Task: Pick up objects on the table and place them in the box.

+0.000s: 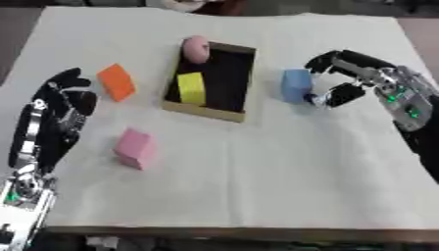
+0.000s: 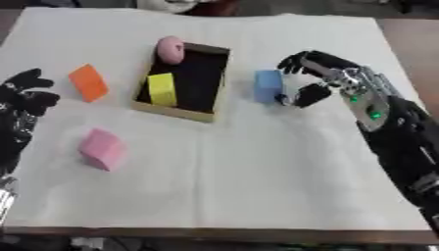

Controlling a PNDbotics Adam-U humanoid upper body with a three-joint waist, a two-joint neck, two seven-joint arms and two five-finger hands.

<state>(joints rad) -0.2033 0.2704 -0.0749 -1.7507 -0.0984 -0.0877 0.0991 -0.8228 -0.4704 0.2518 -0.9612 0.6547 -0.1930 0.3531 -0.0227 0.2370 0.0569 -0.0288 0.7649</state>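
Table under a white cloth, seen from above. Box near centre, dark inside, with yellow block against its left wall and pink round object at its far left corner (resting on the rim). Blue block just right of the box. Right hand beside the blue block, fingers curved and apart, contact unclear. Orange block left of the box; pink block nearer. Left hand at left edge, fingers relaxed, empty.
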